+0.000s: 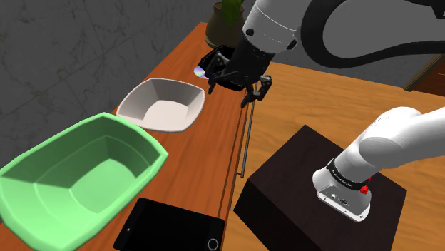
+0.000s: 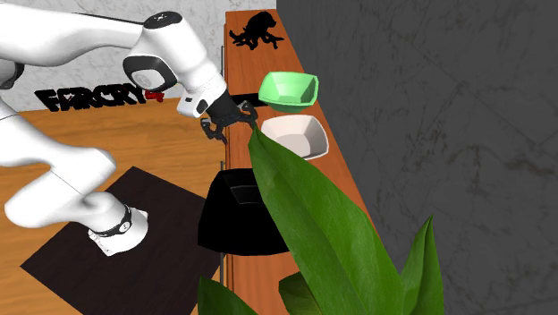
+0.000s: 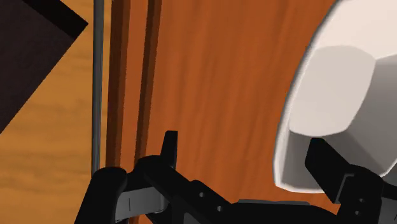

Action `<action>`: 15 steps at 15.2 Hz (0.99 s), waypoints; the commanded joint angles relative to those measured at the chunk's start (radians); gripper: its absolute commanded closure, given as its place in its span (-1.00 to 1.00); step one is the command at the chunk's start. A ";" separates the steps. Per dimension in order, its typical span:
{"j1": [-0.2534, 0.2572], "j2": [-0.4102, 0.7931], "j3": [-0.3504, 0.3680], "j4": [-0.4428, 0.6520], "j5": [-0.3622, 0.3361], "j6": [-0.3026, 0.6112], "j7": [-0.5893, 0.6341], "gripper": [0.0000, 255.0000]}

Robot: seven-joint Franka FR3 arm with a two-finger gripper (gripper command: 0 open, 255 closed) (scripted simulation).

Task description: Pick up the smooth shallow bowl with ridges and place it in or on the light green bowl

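white squarish bowl (image 1: pixel 162 105) sits on the brown wooden counter (image 1: pixel 208 146), between the light green bowl (image 1: pixel 78 175) and a black bowl (image 2: pixel 234 219).

"What is lying under the gripper (image 1: pixel 235 85)?"

"A long reddish-brown wooden counter (image 1: pixel 207 142) is stretching away beneath it in both directions, its grain running lengthwise."

"And past the counter, on the side farthest from the gripper?"

"A dark grey wall (image 1: pixel 71 43) with pale, marble-like veins is rising straight from the counter's far edge."

"What is running along the nearer edge?"

"A thin grey rail (image 1: pixel 247 142) is following that edge, just beside the gripper, and a lighter wooden floor (image 1: pixel 321 100) is spreading out beyond the rail, lower than the counter."
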 commanded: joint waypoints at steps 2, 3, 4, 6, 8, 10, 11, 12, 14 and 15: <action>-0.063 0.088 0.101 0.072 -0.002 0.068 0.137 -1.00; -0.088 0.119 0.136 0.099 -0.010 0.089 0.183 -1.00; -0.105 0.137 0.159 0.116 -0.017 0.101 0.211 -1.00; -0.113 0.156 0.178 0.106 -0.021 0.130 0.215 -1.00; -0.123 0.175 0.198 0.097 -0.027 0.160 0.220 -1.00; -0.135 0.196 0.220 0.089 -0.034 0.190 0.226 -1.00; -0.141 0.206 0.231 0.085 -0.038 0.205 0.229 -1.00; -0.145 0.213 0.237 0.083 -0.041 0.213 0.232 -1.00; -0.145 0.213 0.237 0.083 -0.041 0.213 0.232 -1.00; -0.145 0.213 0.237 0.083 -0.041 0.213 0.232 -1.00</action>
